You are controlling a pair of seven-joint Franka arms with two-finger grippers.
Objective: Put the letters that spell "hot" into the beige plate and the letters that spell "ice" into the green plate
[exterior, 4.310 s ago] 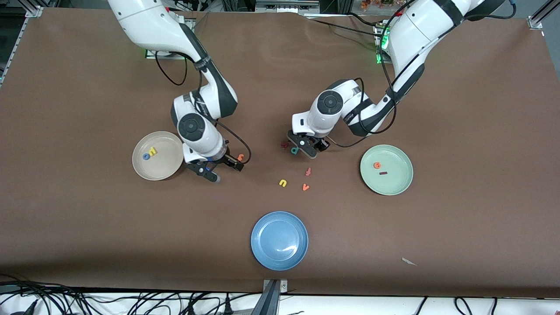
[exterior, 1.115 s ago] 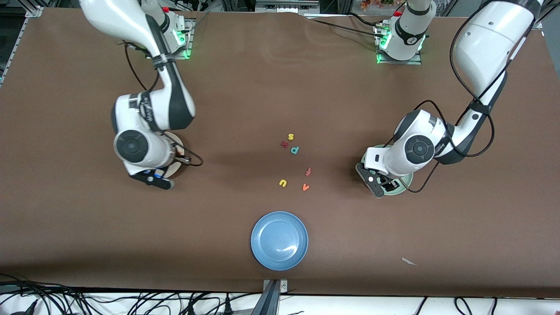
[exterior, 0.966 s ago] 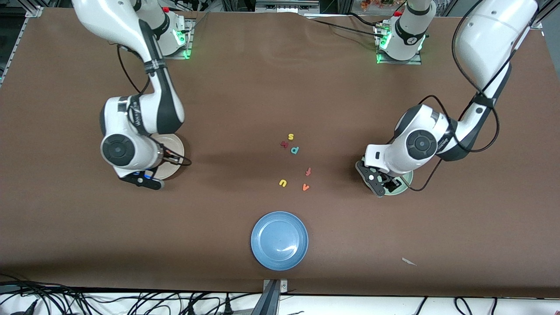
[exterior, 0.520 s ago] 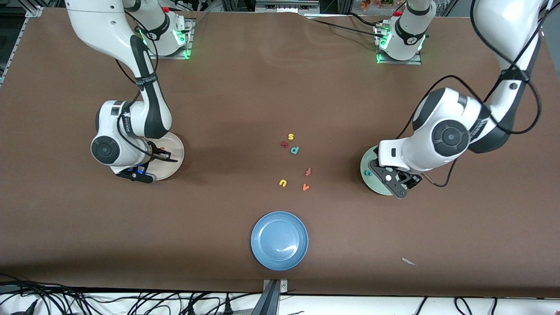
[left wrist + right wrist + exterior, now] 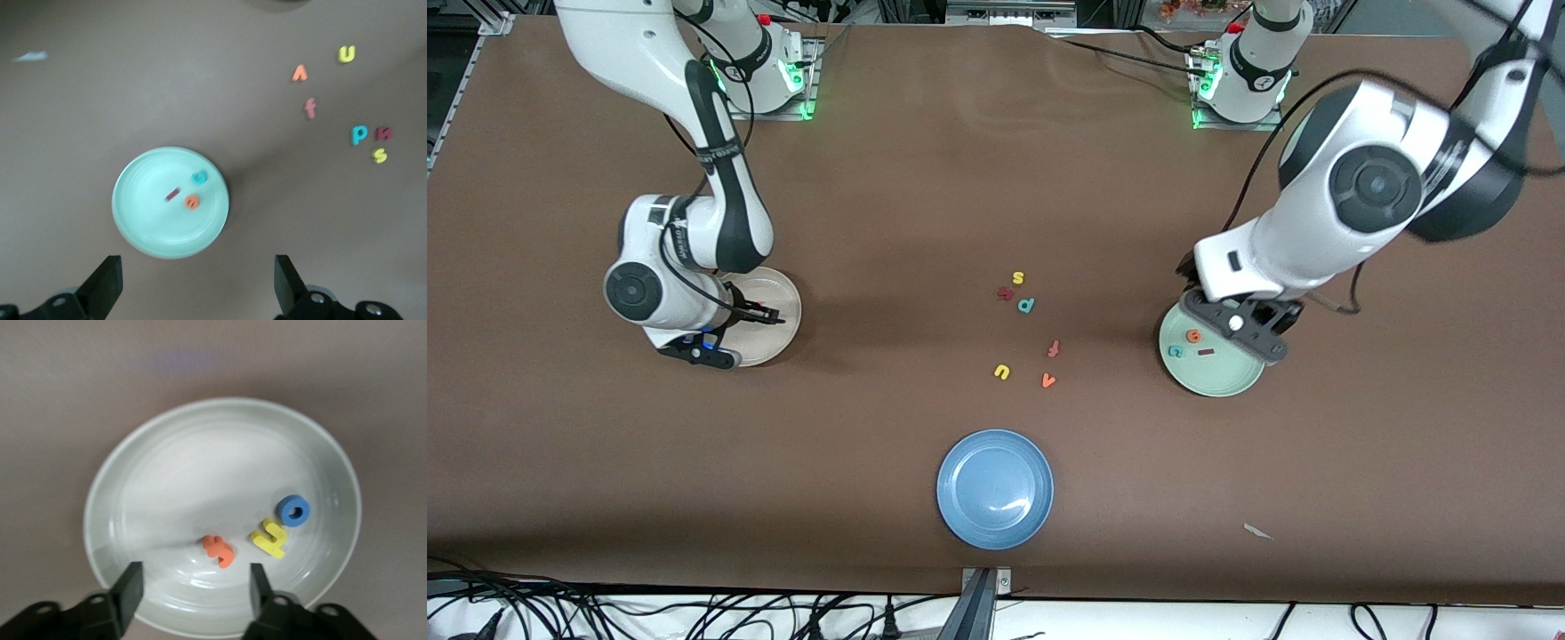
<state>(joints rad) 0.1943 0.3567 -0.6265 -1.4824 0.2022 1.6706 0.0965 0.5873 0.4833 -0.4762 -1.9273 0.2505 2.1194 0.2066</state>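
The beige plate (image 5: 200, 467) holds the orange t (image 5: 220, 551), the yellow h (image 5: 269, 539) and the blue o (image 5: 294, 510). My right gripper (image 5: 193, 587) hangs open just above that plate's rim, with nothing between its fingers. In the front view the right gripper (image 5: 727, 331) covers part of the beige plate (image 5: 778, 311). In the green plate (image 5: 147, 220) lie the teal c (image 5: 199, 177), the orange e (image 5: 192, 201) and the dark red i (image 5: 172, 195). My left gripper (image 5: 197, 287) is open and empty, high over the green plate (image 5: 1223, 378).
Loose letters lie mid-table: yellow s (image 5: 1017, 278), dark red letter (image 5: 1006, 292), teal p (image 5: 1026, 305), pink f (image 5: 1053, 348), yellow u (image 5: 1002, 372), orange v (image 5: 1048, 380). A blue plate (image 5: 994, 489) sits nearest the front camera. A paper scrap (image 5: 1258, 532) lies toward the left arm's end.
My right gripper has opened and the orange t now lies in the beige plate. My left arm has risen from the green plate, where the teal c now rests.
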